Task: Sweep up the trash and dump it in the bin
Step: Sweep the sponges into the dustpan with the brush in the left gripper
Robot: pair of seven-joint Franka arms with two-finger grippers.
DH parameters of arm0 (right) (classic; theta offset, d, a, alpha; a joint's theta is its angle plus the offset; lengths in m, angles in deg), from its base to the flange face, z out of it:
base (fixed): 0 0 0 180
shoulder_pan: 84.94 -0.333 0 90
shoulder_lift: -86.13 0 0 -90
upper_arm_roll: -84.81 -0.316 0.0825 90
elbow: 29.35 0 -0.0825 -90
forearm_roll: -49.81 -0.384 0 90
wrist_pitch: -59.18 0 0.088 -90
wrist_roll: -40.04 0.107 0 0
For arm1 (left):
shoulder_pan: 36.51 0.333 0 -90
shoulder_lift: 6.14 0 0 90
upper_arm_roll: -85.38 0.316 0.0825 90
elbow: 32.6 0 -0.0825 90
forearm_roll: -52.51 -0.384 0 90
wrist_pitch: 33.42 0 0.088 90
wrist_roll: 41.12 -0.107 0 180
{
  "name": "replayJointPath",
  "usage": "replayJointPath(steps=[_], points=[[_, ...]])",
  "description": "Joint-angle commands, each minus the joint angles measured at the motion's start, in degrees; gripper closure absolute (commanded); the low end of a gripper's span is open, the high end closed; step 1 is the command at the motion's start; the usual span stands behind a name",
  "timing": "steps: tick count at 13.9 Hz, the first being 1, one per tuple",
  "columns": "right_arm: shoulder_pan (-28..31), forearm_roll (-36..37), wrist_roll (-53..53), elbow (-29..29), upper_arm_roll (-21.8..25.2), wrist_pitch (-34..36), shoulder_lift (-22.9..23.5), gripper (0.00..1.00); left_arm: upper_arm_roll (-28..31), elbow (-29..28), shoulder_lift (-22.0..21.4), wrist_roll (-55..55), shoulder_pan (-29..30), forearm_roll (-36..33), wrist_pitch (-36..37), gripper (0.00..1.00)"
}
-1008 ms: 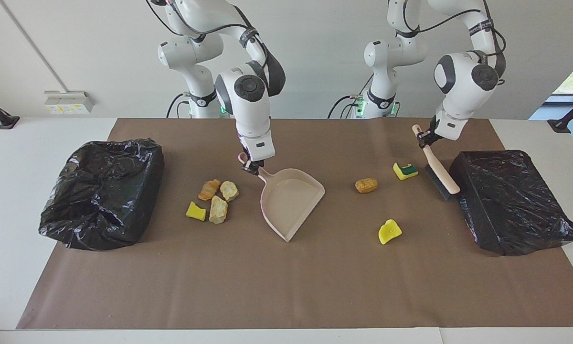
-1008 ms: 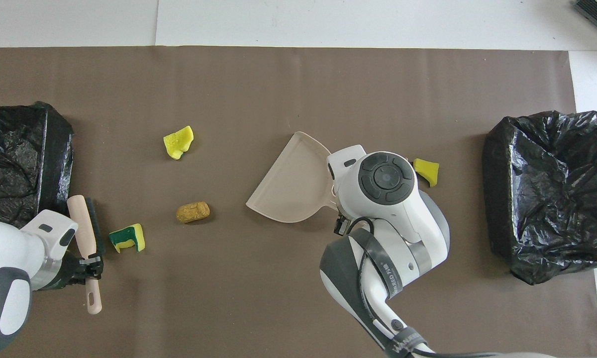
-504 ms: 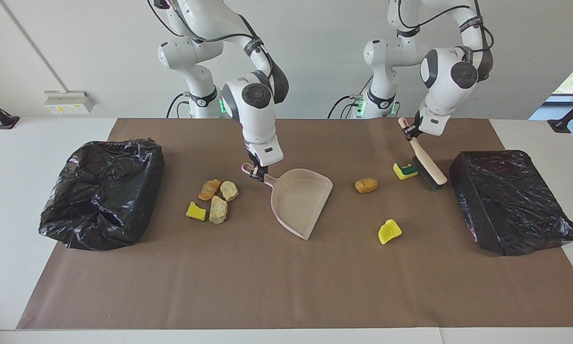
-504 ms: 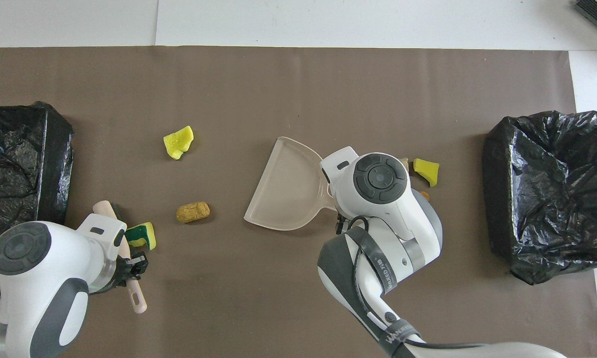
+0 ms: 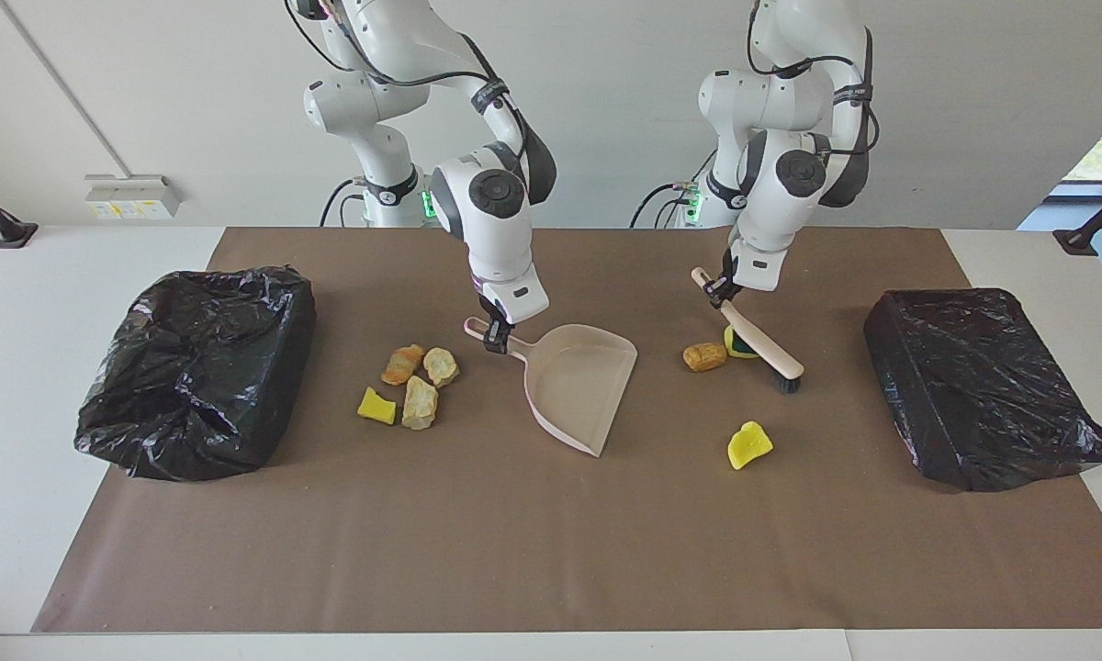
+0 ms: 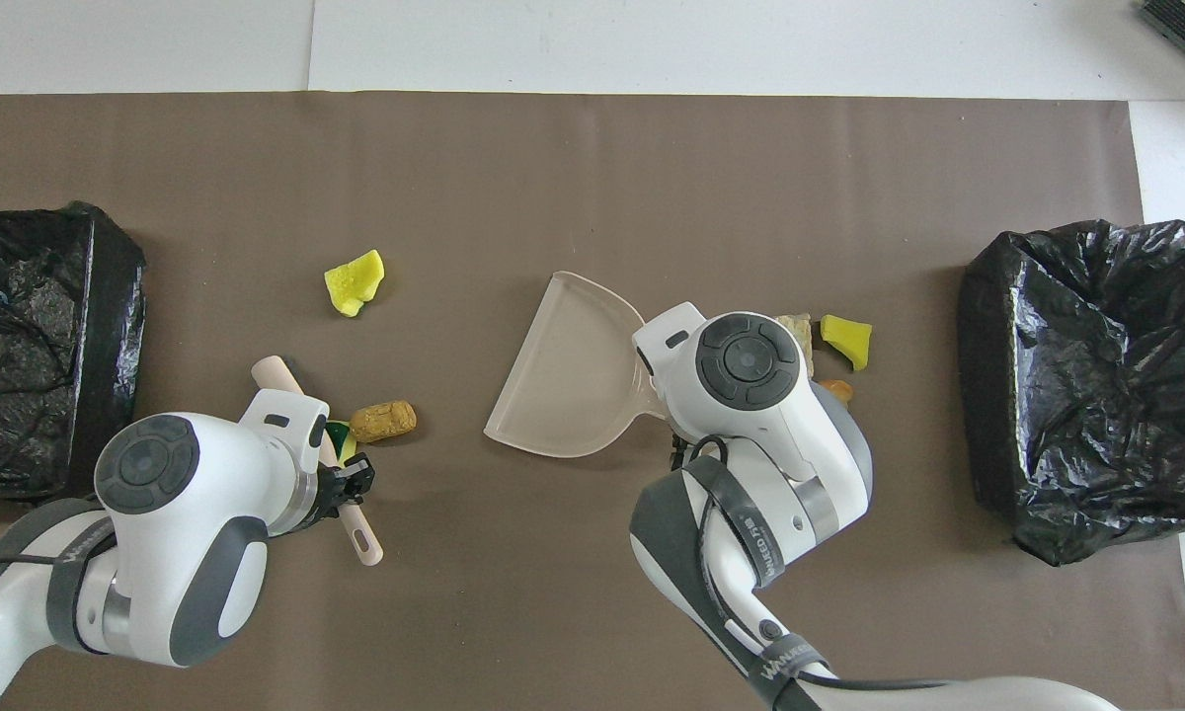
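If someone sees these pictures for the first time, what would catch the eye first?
Probably the two tools: the left gripper holds a brush against a green-yellow sponge scrap beside a tan lump, and the right gripper is at the handle of a pink dustpan at mid-table. A black-bagged bin sits at each end of the table.

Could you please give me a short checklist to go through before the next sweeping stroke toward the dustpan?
1. Left pincer shut on the brush handle: ok.
2. Right pincer at the dustpan handle, firm grip: cannot tell.
3. Dustpan mouth turned toward the brush: ok.
4. Green-layered sponge against the brush, beside the bread-like lump: ok.
5. Yellow scrap lined up with them: not ok; it lies apart, farther from the robots.
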Motion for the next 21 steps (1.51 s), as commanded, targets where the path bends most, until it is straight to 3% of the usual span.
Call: replayJointPath(steps=[1,2,10,13,18,21], points=[[0.6,0.7,-1.7,1.3,-0.3,-0.8,-0.4,0.79,0.6,4.2,3.9,-0.5,-3.0,3.5,-0.8,1.0],[0.5,2.1,-1.7,0.8,-0.3,-0.5,-0.3,1.0,0.5,4.8,4.0,-0.7,-3.6,4.4,-0.7,1.0],[1.6,3.4,-4.8,-3.2,-0.3,2.0,0.4,1.0,0.4,8.3,5.5,-1.2,-15.5,7.3,-1.6,1.0],[1.5,3.3,-5.3,-2.2,-0.3,2.0,0.1,1.0,-0.1,9.5,5.3,-5.6,-20.6,6.6,-2.2,1.0],[1.0,3.2,-2.0,-1.6,-0.3,1.3,1.5,1.0,-1.5,12.3,6.0,-7.4,-20.8,2.8,-1.7,1.0],[0.9,2.3,-0.7,-3.1,-0.3,2.0,2.1,1.0,-1.0,13.8,5.5,-8.6,-15.4,2.5,-1.1,1.0]])
